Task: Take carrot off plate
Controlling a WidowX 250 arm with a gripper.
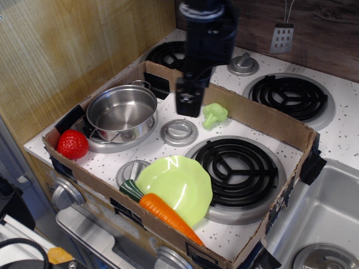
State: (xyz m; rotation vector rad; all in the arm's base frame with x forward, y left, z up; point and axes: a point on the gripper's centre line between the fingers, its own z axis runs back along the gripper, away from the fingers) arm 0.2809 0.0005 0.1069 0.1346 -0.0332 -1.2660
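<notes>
We judge the task barely begun: the carrot lies across the near rim of the plate, its green stem end toward the left and its tip running along the front wall of the cardboard tray, so everything is left to do, from reaching to grasping to lifting clear. Our gripper hangs blurred above the back half of the tray, well apart from the carrot, pointing straight down from the dark arm that enters at the top edge. It sits between the pot at the left and the broccoli at the back, over the round burner cap. It holds nothing, but the blur means we cannot tell how wide the jaws stand. The strawberry rests in the left corner.
</notes>
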